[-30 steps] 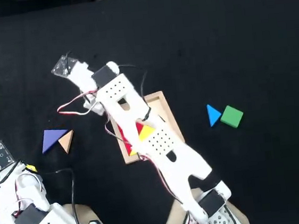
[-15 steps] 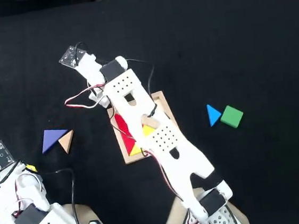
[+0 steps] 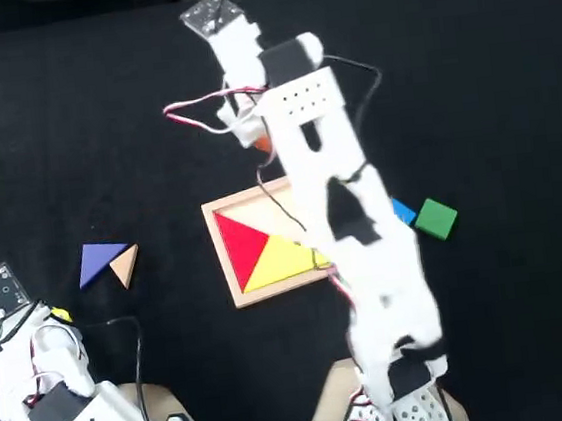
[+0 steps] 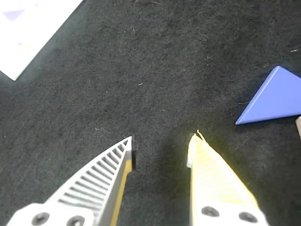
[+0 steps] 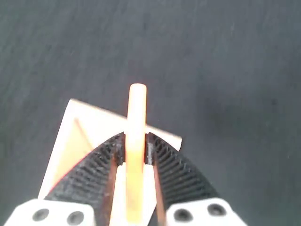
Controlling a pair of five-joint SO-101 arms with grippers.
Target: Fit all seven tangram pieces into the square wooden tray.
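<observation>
the orange piece [image 5: 137, 101] stands edge-on, clamped in the right pincer [image 5: 135, 137], with the wooden tray [image 5: 77, 120] lying below it and apart from the piece. the grip is narrow, so the piece could pivot or slip. lowered edge-on, it might catch the rim or ride onto the red triangle [image 3: 239, 240] and yellow triangle [image 3: 284, 260]. the left pincer [image 4: 160, 150] is about half open and empty, with the purple triangle [image 4: 275, 96] near one fingertip. no writing is legible.
</observation>
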